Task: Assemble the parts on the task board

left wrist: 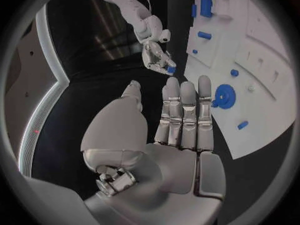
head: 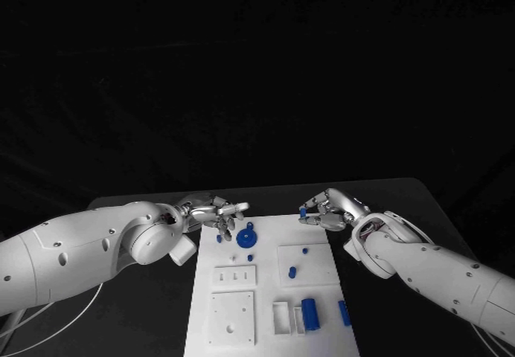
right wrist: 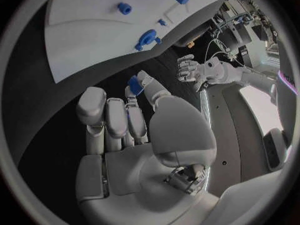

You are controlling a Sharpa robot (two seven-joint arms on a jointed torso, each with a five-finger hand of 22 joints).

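While the white task board [head: 269, 297] lies in the middle of the black tabletop [head: 140, 312], both hands hover at its far end. The right hand [head: 325, 210] is above the board's far right corner and pinches a small blue part [head: 304, 211] between thumb and a fingertip; the right wrist view shows that blue part [right wrist: 134, 84] held at the fingertips, off the board. The left hand [head: 218, 213] is at the far left corner with its fingers apart and nothing in them, its fingers [left wrist: 184, 105] stretched out straight in the left wrist view. Just beside it on the board lies a round blue disc [head: 247, 238], with a small blue piece [head: 220, 238] near the left edge. Toward the near end, a blue block [head: 309, 314] stands beside a white holder [head: 281, 316], and a blue bar [head: 344, 313] lies near the right edge.
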